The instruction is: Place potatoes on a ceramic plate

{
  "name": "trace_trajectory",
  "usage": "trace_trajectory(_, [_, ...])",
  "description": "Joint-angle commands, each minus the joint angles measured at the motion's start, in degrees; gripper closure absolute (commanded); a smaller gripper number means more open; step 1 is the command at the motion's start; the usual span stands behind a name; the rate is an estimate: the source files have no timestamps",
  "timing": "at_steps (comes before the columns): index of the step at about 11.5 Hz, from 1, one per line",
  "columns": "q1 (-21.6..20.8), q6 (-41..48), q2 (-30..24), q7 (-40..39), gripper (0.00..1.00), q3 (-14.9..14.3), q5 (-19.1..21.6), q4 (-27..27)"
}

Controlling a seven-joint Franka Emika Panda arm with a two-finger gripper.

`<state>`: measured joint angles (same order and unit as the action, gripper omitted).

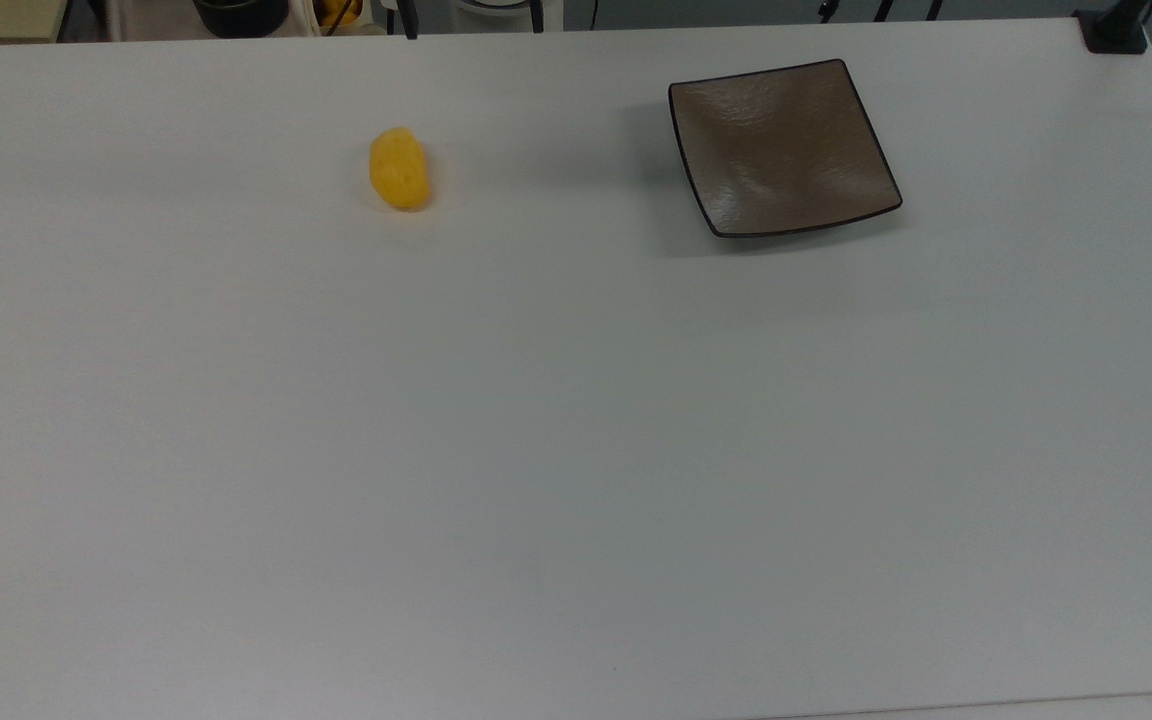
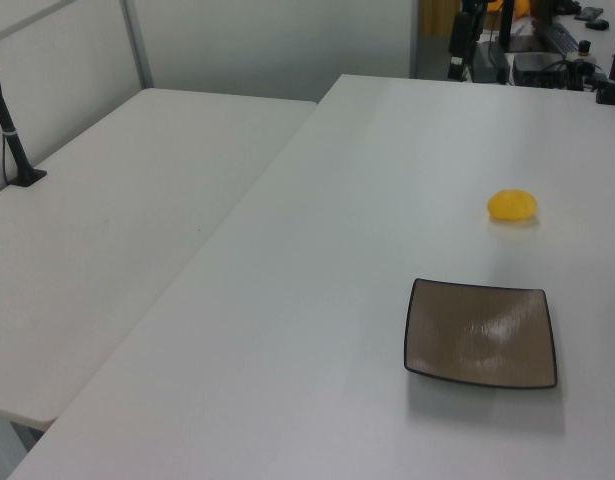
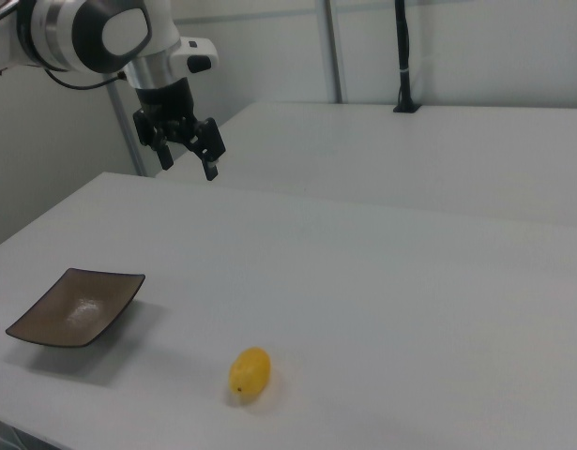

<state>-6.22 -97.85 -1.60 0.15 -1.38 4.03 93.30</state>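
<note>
White and matte, the surface (image 1: 536, 450) carries two things, and the ceramic plate (image 1: 784, 148) serves as the landmark for both views of them. That plate is square, brown-grey and glossy, with a thin dark rim and upturned corners, and nothing lies in it. It sits flat on the surface toward the far edge in the top view, turned a little so its sides run at a slight angle to the surface's edge.

One potato (image 1: 400, 169), a small bright yellow oval with a few shallow dimples, lies on the bare surface well apart from the plate, off to the plate's left in the top view. In the left view the potato (image 2: 512, 204) lies beyond the plate (image 2: 481, 333) and slightly to its right; in the right view the potato (image 3: 250, 372) lies to the right of the plate (image 3: 76, 307) and nearer the camera.

In the right view the hand (image 3: 187, 151) hangs in the air, high above the surface and beyond the plate, at the end of a white and grey arm (image 3: 100, 33). Its two black fingers (image 3: 211, 153) point downward and stand spread apart, with nothing between them.

A second white surface (image 2: 97, 260) adjoins the first, with a black post (image 3: 403, 56) standing on it.
</note>
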Motion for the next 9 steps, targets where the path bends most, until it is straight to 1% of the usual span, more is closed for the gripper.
trace_trajectory(1, [0.0, -1.4, -0.9, -0.9, 0.0, -0.3, -0.1, 0.9])
trace_trajectory(9, [-0.4, -0.6, -0.9, -0.4, 0.0, -0.4, 0.0, 1.1])
